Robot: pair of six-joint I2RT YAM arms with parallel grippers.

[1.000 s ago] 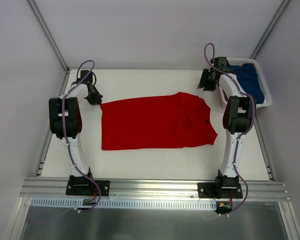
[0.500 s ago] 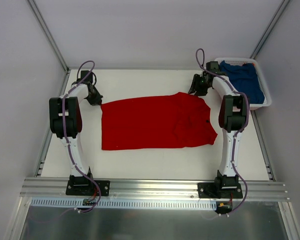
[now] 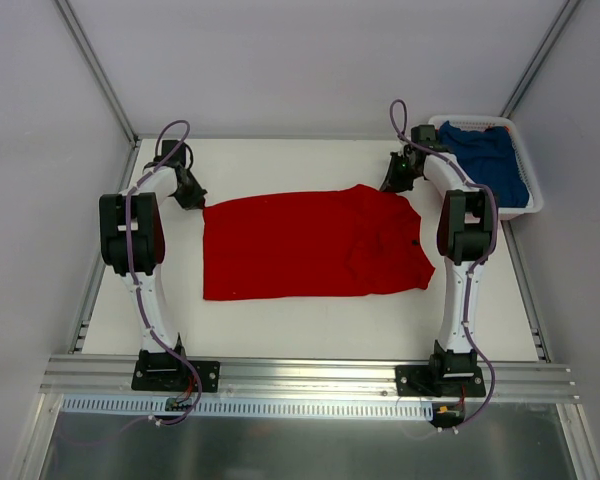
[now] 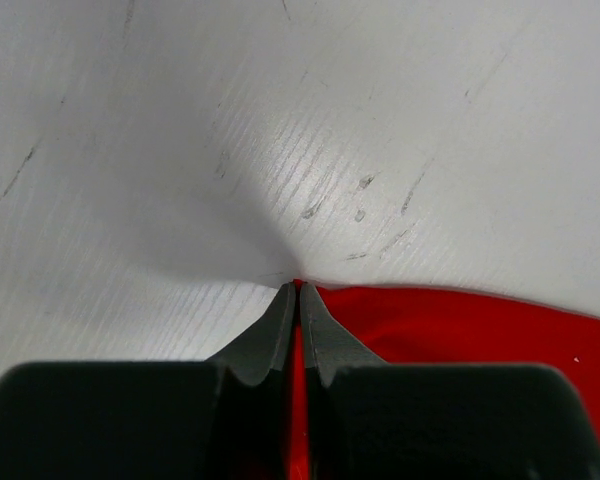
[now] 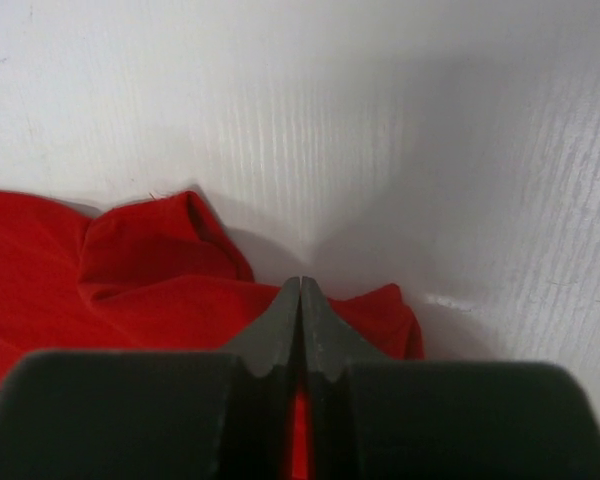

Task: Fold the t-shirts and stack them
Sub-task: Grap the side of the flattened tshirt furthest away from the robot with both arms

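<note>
— So, what are you counting on the table (image 3: pixel 280 320)?

— I'm counting two t-shirts, two grippers and one basket (image 3: pixel 533 205). The red t-shirt (image 3: pixel 310 245) is lying flat on the white tabletop, spread sideways between the two arms. It's plain, with no print, and it's showing a few soft creases towards its right end. The blue t-shirt (image 3: pixel 490 165) is sitting bunched up inside the white slatted basket at the far right corner.

— And what are the grippers doing?

— The left gripper (image 4: pixel 298 288) is pinching the red t-shirt's far left corner, its jaws pressing together with a sliver of red cloth between them. The right gripper (image 5: pixel 300 285) is at the far edge near the right corner, closed tight with no cloth between its fingertips.

— Is either corner coming off the table?

— I'm not able to tell from these views.
</note>
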